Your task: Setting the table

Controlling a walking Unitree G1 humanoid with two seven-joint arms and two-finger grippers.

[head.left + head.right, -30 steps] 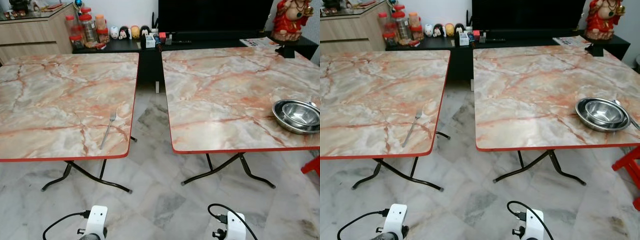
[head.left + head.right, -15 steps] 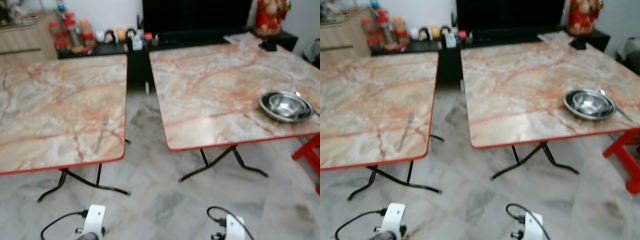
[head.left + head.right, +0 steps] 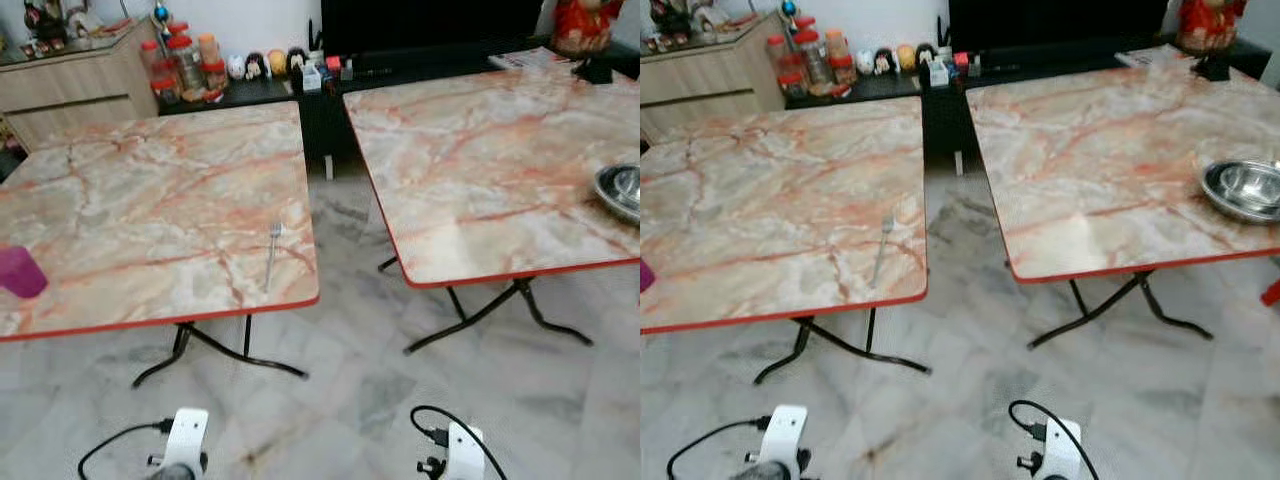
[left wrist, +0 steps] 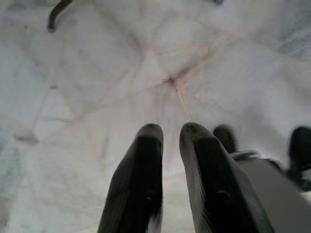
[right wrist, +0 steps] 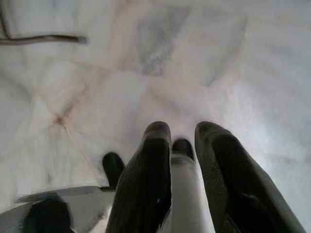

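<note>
A: Where the left table (image 3: 150, 210) nears its right edge, a fork (image 3: 272, 254) lies flat, tines far, handle toward the near rim.

B: Noted. Anything else on that top?

A: A pink cup (image 3: 20, 272) at the left, near the front edge, well apart from the fork.

B: And the right table (image 3: 480, 160)?

A: Steel bowls (image 3: 1244, 189), nested, at its right side. A gap of floor (image 3: 350, 400) separates the two tables.

B: Behind them?

A: Jars (image 3: 183, 62) with red lids on a dark low shelf, a wooden cabinet (image 3: 70, 85) to the left, a red figure (image 3: 1206, 20) far right.

B: Arms?

A: Both hang low over the marble tiles. Left gripper (image 4: 170, 133): fingers nearly together, a thin slit between, holding nothing. Right gripper (image 5: 182, 131): a narrow gap, likewise empty.
</note>
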